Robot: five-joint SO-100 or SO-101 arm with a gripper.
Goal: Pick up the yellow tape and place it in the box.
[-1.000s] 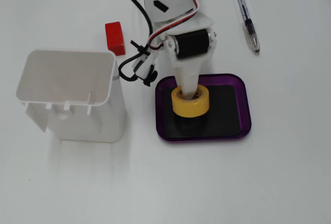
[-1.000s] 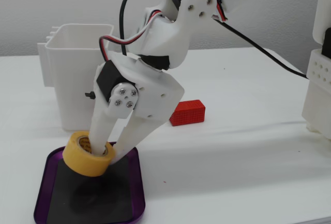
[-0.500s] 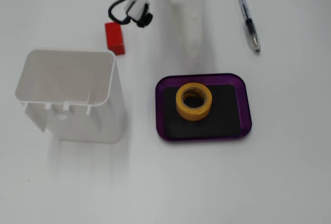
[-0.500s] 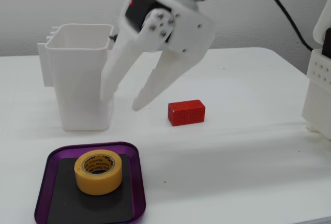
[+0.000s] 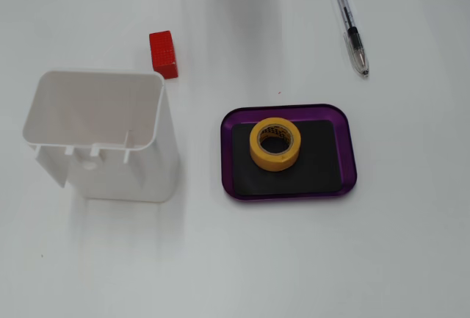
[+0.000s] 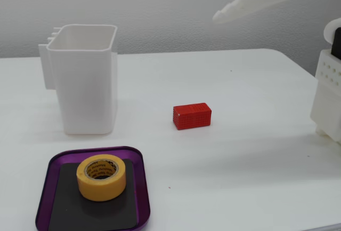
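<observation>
Lying flat on the black floor of the shallow purple plastic tray [image 5: 349,149], the small yellow tape roll [image 5: 275,145] is seen released; the white fingers [image 6: 224,13], raised clear of the bench [image 6: 256,151], are blurred, so their spread cannot be told

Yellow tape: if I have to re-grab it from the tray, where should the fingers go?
Come straight down. The yellow tape lies flat, hole up, on the purple tray floor, so one finger probably goes into the core and one outside, pinching the ring wall; its right side has more open floor.
</observation>
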